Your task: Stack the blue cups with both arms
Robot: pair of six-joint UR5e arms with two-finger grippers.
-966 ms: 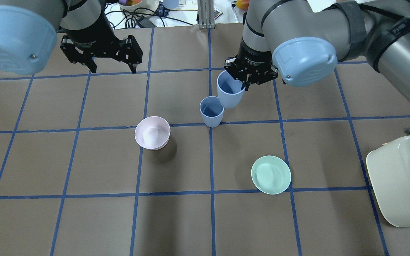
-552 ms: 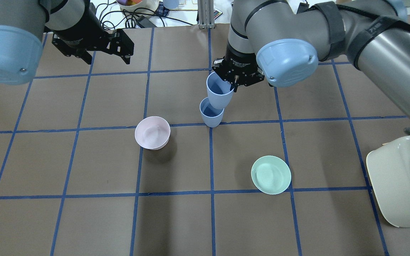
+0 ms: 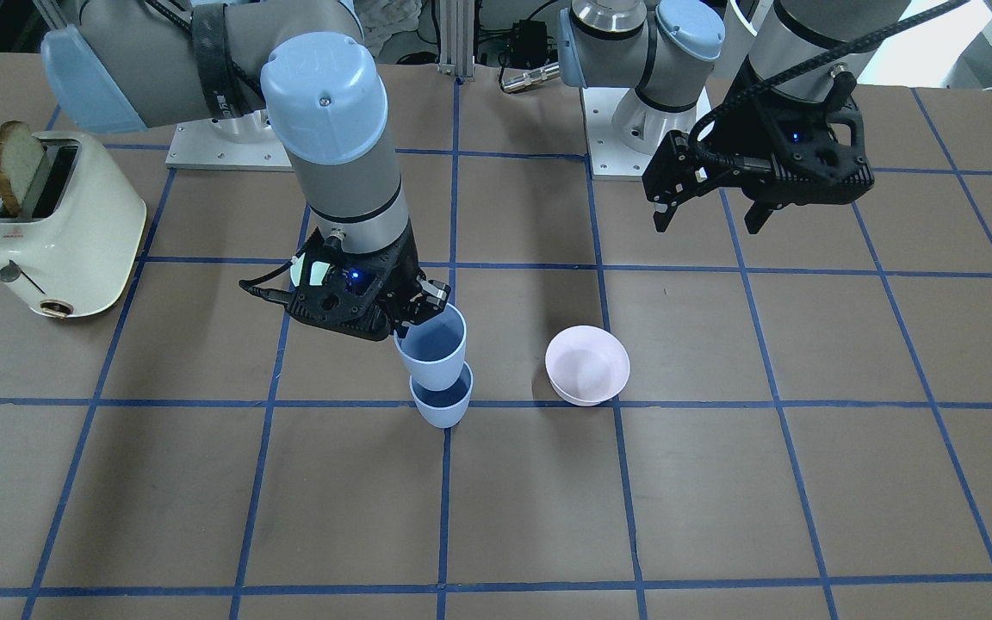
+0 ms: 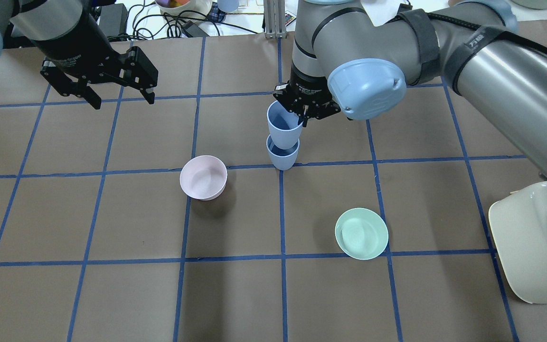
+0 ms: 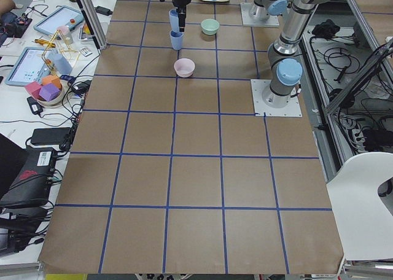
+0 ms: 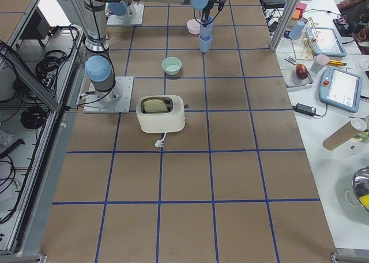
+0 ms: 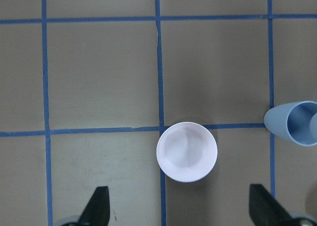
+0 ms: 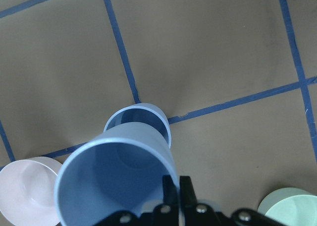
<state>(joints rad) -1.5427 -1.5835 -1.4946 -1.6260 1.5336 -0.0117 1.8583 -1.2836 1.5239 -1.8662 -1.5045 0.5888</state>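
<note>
From overhead, the toaster (image 4: 530, 247) runs off the right edge, and the top cup (image 4: 284, 129) hides part of the bottom cup (image 4: 282, 160).

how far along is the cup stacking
Done: one blue cup is lifted, pinched at its rim by the right gripper. In hand: it hangs over the standing cup, base about at its mouth, not seated. Left: lower it in and release. The left gripper hovers apart, jaws open.

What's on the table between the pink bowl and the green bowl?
Nothing: the overhead view shows only bare brown table cover and a blue tape line between the pink bowl and the green bowl.
</note>
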